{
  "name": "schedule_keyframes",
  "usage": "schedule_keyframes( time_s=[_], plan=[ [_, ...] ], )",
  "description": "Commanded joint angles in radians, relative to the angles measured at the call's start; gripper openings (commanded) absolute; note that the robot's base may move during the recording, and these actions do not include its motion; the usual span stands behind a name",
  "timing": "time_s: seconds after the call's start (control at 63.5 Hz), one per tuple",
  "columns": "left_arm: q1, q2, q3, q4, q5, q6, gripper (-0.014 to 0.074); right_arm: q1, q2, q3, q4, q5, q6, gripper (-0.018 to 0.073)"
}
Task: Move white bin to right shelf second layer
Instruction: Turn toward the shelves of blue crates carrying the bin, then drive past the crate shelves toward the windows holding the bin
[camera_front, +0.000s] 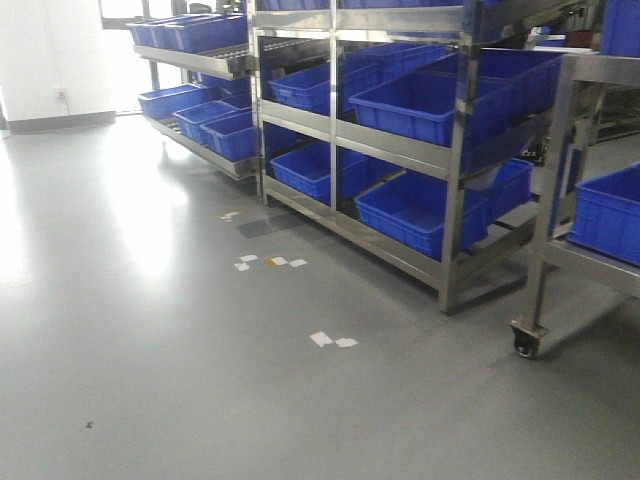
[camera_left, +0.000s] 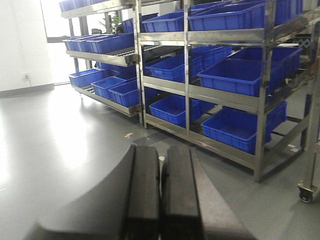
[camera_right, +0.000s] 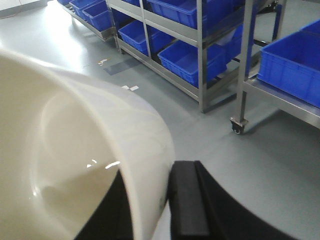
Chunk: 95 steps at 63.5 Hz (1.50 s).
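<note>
no readable text, labels, brands, numbers or signs appear in any of the three views.

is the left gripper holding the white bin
No, the left gripper is closed on nothing; the white bin is pinched at its rim by the right gripper.

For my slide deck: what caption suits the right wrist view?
Right end effector clamps the white bin by its wall; steel racks of blue crates stand across the grey floor.
</note>
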Motion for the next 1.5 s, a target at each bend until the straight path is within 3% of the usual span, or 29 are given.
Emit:
schedule_keyframes(
  time_s=[0.0,1.479],
  plan=[
    [0.001,-0.013,0.033,-0.005,-0.087,-0.007,0.0085,-0.008,0.011,-0.029,-0.007,-0.107,-0.002,0.0057],
    [0.001,-0.013,0.033,-0.005,-0.087,-0.007,0.0085,-0.008,0.011,-0.029,-0.007,-0.107,-0.002,0.0057]
  ],
)
